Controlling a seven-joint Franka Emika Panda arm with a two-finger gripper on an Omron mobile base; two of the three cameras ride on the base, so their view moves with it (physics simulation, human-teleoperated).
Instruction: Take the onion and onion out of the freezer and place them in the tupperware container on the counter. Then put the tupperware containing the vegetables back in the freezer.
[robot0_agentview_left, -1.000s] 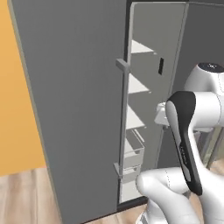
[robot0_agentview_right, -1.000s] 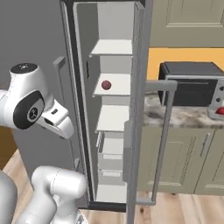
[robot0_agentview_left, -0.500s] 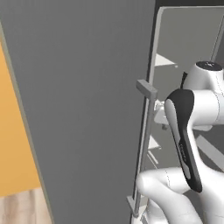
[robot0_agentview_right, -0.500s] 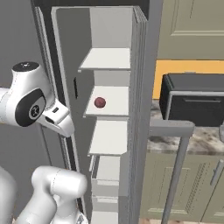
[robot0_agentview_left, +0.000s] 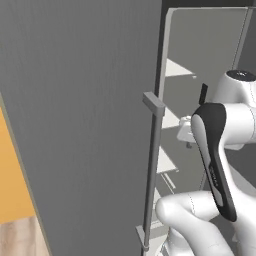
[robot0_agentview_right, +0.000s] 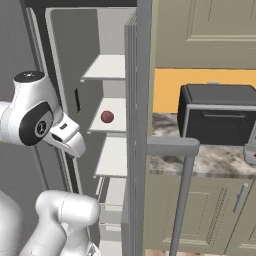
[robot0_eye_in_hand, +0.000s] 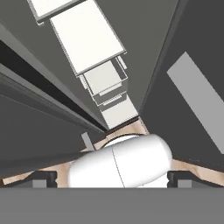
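A white robot arm (robot0_agentview_right: 35, 112) stands at the open freezer (robot0_agentview_right: 112, 100) in a rendered kitchen; one small dull-red onion (robot0_agentview_right: 107, 117) sits alone on a white shelf (robot0_agentview_right: 114, 116) midway up the pale grey interior, with further shelves above and below it and drawers (robot0_eye_in_hand: 106, 81) lower down; in the right base view the arm's wrist hangs just left of that shelf, apart from the onion; the hand (robot0_eye_in_hand: 112, 178) points down toward the drawers and the wooden floor (robot0_eye_in_hand: 131, 128), its two dark fingertips (robot0_eye_in_hand: 40, 178) set far apart at the bottom corners of the hand view, with nothing between them but the robot's own white body; the freezer door (robot0_agentview_right: 136, 135) swings out edge-on toward the right camera, its long grey bar handle (robot0_agentview_right: 181, 192) reaching down in front of beige cabinets (robot0_agentview_right: 210, 215); in the left base view the other dark grey door (robot0_agentview_left: 80, 120) and its vertical handle (robot0_agentview_left: 151, 170) stand close to the lens; to the right, a black-and-silver toaster oven (robot0_agentview_right: 217, 114) rests on the marbled stone desk (robot0_agentview_right: 212, 159) against an orange wall (robot0_agentview_right: 167, 87).
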